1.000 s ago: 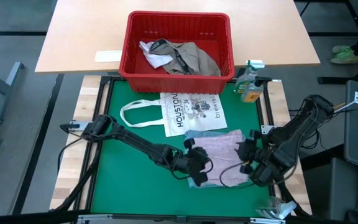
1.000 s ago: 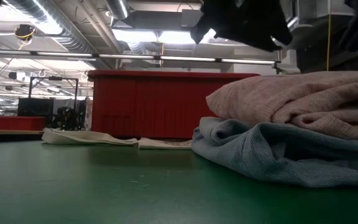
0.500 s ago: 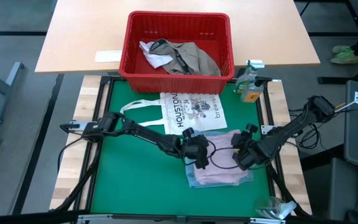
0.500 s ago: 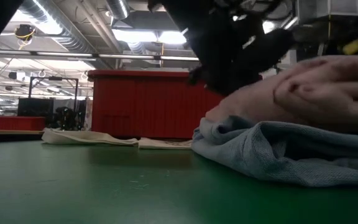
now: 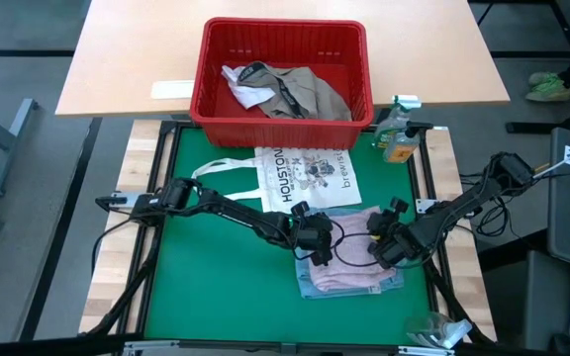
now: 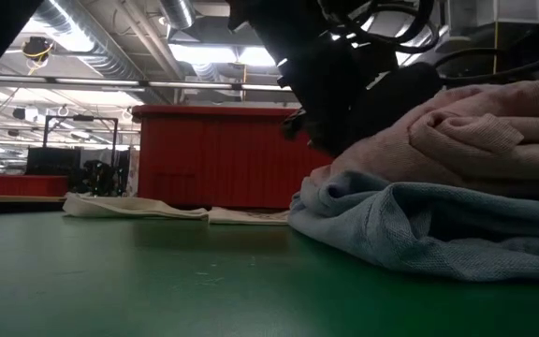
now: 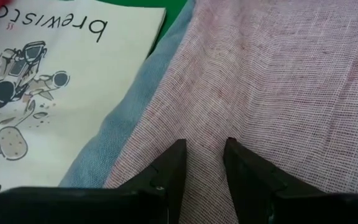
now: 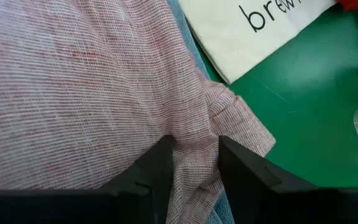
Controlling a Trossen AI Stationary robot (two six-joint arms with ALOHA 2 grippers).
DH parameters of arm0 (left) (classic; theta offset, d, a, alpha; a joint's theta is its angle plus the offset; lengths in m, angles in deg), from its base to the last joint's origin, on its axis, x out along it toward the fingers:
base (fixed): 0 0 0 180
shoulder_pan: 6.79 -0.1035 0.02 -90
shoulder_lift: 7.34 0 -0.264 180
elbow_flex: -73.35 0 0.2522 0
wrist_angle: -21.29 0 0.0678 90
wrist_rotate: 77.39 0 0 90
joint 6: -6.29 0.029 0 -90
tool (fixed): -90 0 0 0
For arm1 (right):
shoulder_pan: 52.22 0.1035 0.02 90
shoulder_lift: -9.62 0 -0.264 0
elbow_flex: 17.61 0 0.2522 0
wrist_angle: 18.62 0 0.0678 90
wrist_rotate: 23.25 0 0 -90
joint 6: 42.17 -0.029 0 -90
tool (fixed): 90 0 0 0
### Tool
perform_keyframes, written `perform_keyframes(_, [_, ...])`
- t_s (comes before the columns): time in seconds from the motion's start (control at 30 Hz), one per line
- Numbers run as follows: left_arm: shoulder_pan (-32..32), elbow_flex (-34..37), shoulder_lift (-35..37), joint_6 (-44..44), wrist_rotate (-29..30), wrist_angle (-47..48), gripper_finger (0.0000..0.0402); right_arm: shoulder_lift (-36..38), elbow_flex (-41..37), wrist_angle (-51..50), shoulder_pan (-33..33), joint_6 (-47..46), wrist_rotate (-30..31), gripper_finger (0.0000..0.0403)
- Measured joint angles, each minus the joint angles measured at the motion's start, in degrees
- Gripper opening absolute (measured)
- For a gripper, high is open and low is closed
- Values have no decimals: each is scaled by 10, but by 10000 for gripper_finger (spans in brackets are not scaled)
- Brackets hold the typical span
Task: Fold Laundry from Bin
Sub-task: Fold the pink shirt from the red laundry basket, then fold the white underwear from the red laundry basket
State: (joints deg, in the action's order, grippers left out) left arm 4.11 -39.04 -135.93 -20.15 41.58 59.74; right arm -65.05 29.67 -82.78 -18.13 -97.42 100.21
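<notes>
A pale pink garment [image 5: 349, 242] lies folded on a light blue one [image 5: 356, 285] on the green mat. My left gripper [image 5: 317, 247] is part open over the pink garment's left side, and my right gripper [image 5: 382, 249] is part open at its right side. The low view shows the pink garment [image 6: 466, 131] as a rounded stack on the blue garment [image 6: 410, 225], with a dark gripper down at its left end. The red bin [image 5: 283, 69] stands at the table's far side with khaki-grey and white laundry [image 5: 290, 89] in it. My left gripper has its two fingers apart on the pink cloth [image 7: 204, 127], slanting down from the table's left. Creases run into the gap. The cloth lies on the pile; how many layers, I cannot tell. My right gripper has its two fingers apart around a raised ridge of the pink cloth [image 8: 194, 127], near the garment's right edge [image 8: 253, 134]. It slants down from the table's right. The cloth rests on the pile, slack.
A white tote bag printed "HOUSTON" [image 5: 305, 178] lies flat between the bin and the pile. A small bottle [image 5: 396, 136] stands at the far right of the mat. Bare green mat [image 5: 216, 287] lies to the near left.
Both grippers have come down onto the pink garment and moved a little toward the far edge, the right one also toward the left. The garment still lies folded on the pile and covers about the same ground.
</notes>
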Motion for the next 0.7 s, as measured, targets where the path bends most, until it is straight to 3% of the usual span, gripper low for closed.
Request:
perform_keyframes(0.23, [0, -38, 0, 27, -45, 12, 105, -2, 48, -59, 0, 3, -19, 131])
perform_keyframes(0.47, [1, -92, 1, 32, -51, 3, 105, -2, 108, -114, 0, 3, -22, 131])
perform_keyframes(0.7, [4, -100, 1, 31, -52, -9, 105, -2, 143, -116, 1, 3, -20, 131])
